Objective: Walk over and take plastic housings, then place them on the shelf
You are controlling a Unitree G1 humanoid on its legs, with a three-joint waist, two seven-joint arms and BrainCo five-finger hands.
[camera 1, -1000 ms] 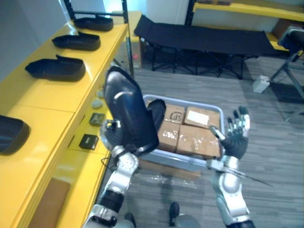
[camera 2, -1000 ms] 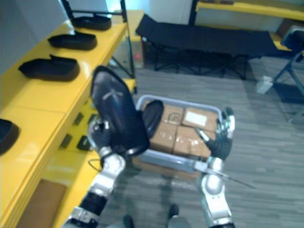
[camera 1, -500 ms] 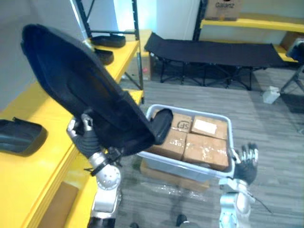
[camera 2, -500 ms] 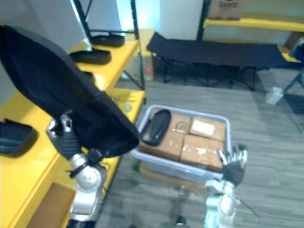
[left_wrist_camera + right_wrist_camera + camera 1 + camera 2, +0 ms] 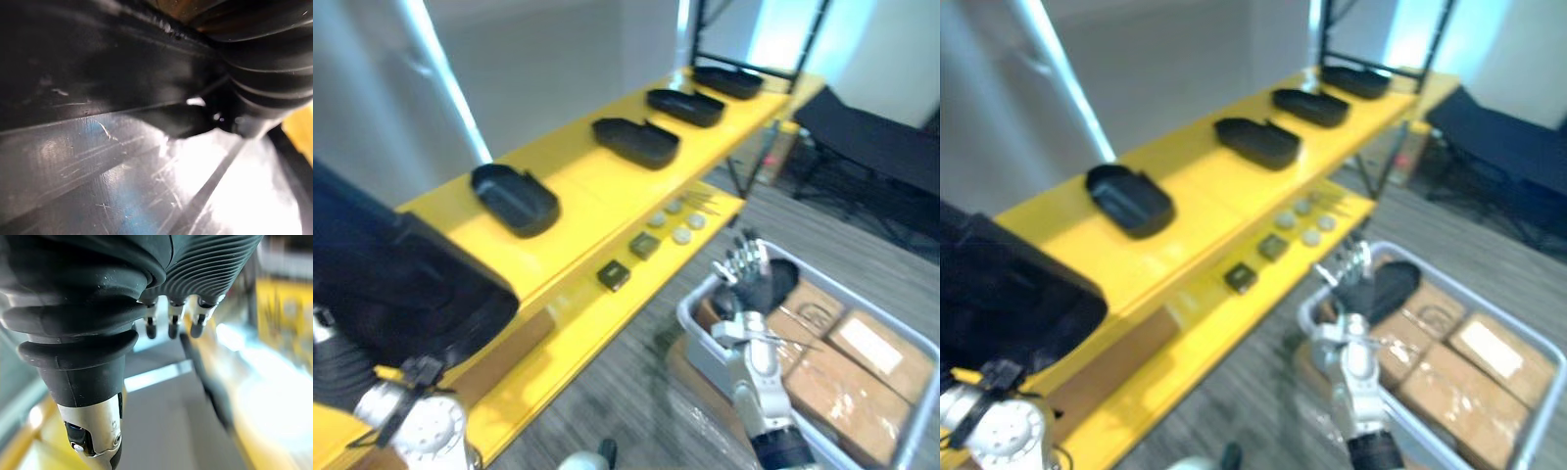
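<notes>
Four black housings stand in a row on the shelf (image 5: pixel 578 196) top tier; bare yellow surface lies between the nearest housing (image 5: pixel 514 199) and the next housing (image 5: pixel 634 143), and between the nearest housing and the large held housing (image 5: pixel 396 284) covering the near end. Small parts (image 5: pixel 645 245) occupy the lower tier; the grey bin (image 5: pixel 703 351) stands near it, a strip of floor between.

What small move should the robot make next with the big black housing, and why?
Probably lower the black housing onto the bare shelf top beside the nearest housing: it is held up by that end, and the right hand is free.
</notes>
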